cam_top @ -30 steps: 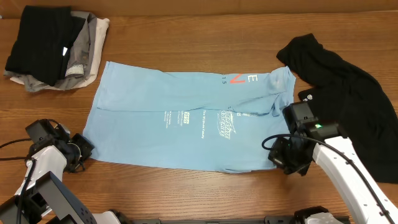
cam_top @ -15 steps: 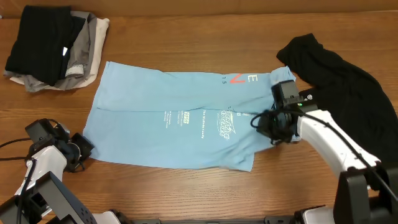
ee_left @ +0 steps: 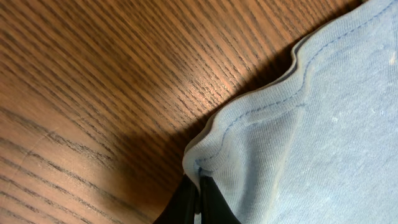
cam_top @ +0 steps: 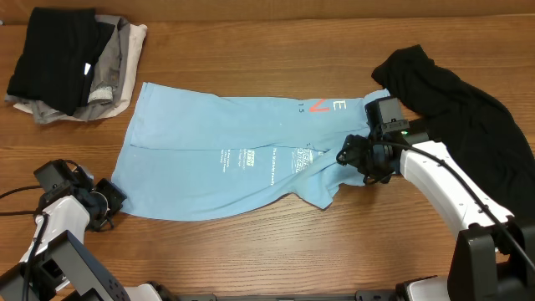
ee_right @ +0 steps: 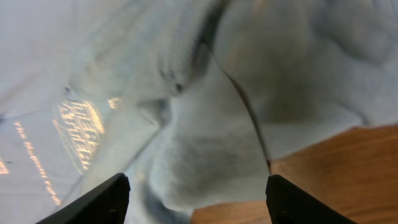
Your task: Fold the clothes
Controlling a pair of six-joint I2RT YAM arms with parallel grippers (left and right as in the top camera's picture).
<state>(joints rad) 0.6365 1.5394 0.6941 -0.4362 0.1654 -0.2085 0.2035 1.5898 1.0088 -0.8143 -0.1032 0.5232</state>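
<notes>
A light blue T-shirt (cam_top: 217,155) lies spread across the middle of the table, its lower right part folded up and bunched near the printed logo. My left gripper (cam_top: 111,203) sits at the shirt's lower left corner. The left wrist view shows that gripper (ee_left: 199,186) shut on the hem of the shirt (ee_left: 323,124). My right gripper (cam_top: 353,156) hovers over the bunched right edge. In the right wrist view it (ee_right: 199,202) stands wide open, with the crumpled shirt (ee_right: 205,137) below and nothing between its fingers.
A black garment (cam_top: 468,125) lies crumpled at the right, under and behind the right arm. A stack of black, grey and white clothes (cam_top: 71,63) sits at the back left corner. Bare wood table (cam_top: 251,251) runs along the front edge.
My right gripper carried the shirt's lower right corner up and leftward, then opened and let the cloth go. The left gripper has stayed put, shut on its corner.
</notes>
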